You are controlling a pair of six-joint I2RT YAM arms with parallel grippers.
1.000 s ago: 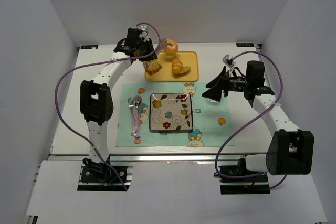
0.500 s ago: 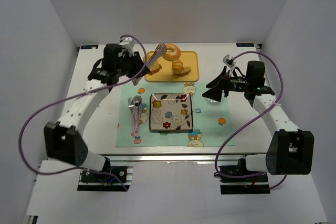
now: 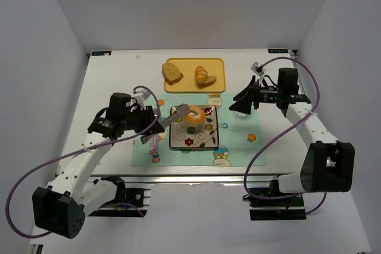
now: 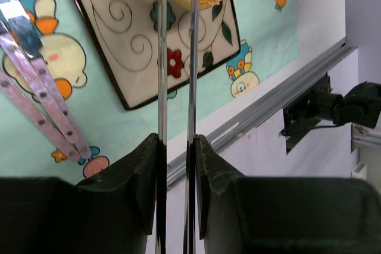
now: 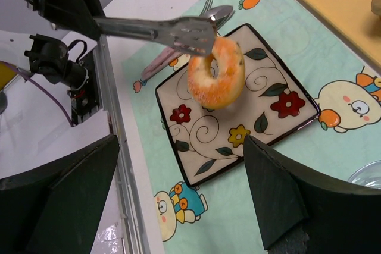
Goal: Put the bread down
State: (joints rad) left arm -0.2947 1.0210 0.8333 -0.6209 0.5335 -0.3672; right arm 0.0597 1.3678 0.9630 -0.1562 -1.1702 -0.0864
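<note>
On my left side, the left gripper (image 4: 176, 141) is clamped on the handle end of a pair of metal tongs (image 5: 161, 30), its fingers pressing the two blades close together. In the top view the tongs' long axis runs from about 8 o'clock at the gripper to 2 o'clock at the tip, passing over the fork and spoon (image 5: 208, 7) that lie on the placemat (image 3: 238, 141). The bread (image 5: 217, 74), a ring-shaped bun, is pinched at that tip, so it lies at 2 o'clock from the left gripper, a tongs' length out. It hangs with its hole facing roughly upward, over the 12 o'clock half of the flowered square plate (image 5: 280, 102). From the right wrist view its lower rim is very near the plate, but I cannot tell whether it touches. I judge the carry to be nearly finished, with the release left to do. The bun may tip when the blades part, so I would lower it and ease the squeeze gently. At 12 o'clock of the plate sits the yellow tray (image 3: 193, 84) with a bread slice (image 3: 172, 72) and a croissant (image 3: 202, 75). Further right, the right gripper (image 3: 240, 103) hovers with its jaws spread wide and nothing between them. The bread is at about 9 o'clock from it and well apart, so this move belongs to the left arm.
</note>
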